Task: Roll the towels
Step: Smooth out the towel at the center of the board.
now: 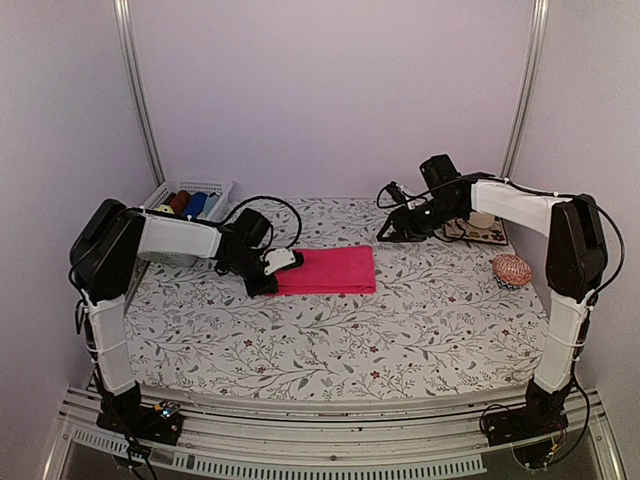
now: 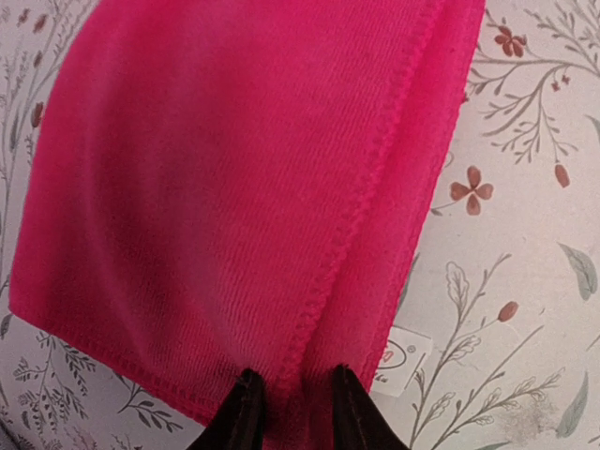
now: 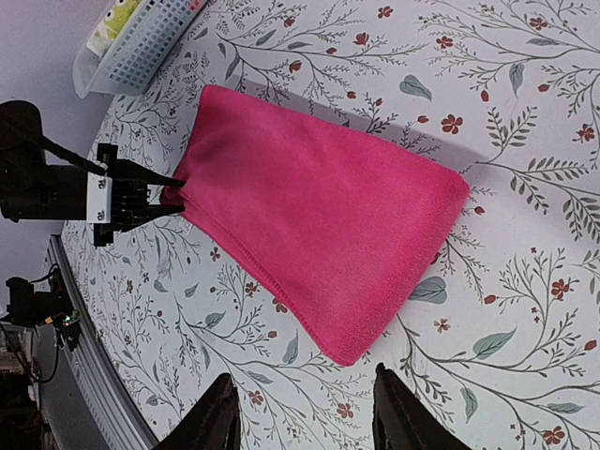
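The hot pink towel lies folded flat on the flowered table, its stitched hem running along one side. My left gripper sits at the towel's left end. Its dark fingertips stand a little apart astride the hem, with pink cloth between them and no firm pinch, so my left gripper counts as open. My right gripper hovers open over bare table just off the towel's right corner, touching nothing. A lime-yellow patterned cloth shows in the white basket.
A white basket at the back left holds dark red and blue rolls of cloth. A round red-orange woven pad lies near the right edge, and a flat board lies behind the right arm. The towel's white label sticks out.
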`<state>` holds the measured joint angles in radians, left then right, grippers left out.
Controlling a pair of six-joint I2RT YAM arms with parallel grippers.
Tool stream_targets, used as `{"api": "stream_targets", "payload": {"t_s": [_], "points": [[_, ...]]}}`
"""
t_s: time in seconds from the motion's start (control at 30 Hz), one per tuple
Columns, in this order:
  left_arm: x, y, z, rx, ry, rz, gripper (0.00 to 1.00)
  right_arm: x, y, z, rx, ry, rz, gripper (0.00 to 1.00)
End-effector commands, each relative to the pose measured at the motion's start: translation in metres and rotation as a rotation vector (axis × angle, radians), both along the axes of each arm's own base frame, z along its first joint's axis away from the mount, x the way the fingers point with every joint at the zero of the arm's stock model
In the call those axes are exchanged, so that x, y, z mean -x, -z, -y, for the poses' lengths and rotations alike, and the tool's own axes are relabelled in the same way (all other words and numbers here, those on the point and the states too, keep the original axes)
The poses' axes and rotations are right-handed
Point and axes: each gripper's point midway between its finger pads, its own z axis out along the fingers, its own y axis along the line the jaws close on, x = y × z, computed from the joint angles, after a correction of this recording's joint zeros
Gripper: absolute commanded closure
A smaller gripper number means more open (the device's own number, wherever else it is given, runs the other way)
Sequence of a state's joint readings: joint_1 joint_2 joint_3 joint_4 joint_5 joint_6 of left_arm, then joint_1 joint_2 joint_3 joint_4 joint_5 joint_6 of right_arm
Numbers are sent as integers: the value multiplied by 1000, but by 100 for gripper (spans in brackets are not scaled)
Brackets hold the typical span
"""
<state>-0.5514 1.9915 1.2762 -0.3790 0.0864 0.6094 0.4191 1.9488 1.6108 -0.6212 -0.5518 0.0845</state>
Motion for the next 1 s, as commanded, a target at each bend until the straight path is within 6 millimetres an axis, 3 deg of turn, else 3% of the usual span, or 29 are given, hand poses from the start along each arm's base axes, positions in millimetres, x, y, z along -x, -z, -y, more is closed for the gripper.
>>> {"api": "stream_targets", "payload": {"t_s": [0.0, 0.37, 0.63, 0.7, 0.97], "points": [[4, 10, 2, -23, 14, -6, 74, 5, -1, -3, -3, -16, 6, 51], [-7, 2, 0, -45, -12, 61, 79, 6, 2, -6, -6, -24, -1, 51], [-5, -8, 7, -4, 9, 61, 70, 11, 20, -14, 8, -51, -32, 51], [-6, -26, 7, 15, 12, 94, 69, 12, 26, -18, 7, -55, -46, 51], [-11, -31, 8, 23, 19, 132, 69, 19, 37, -33, 15, -83, -66, 51]]}}
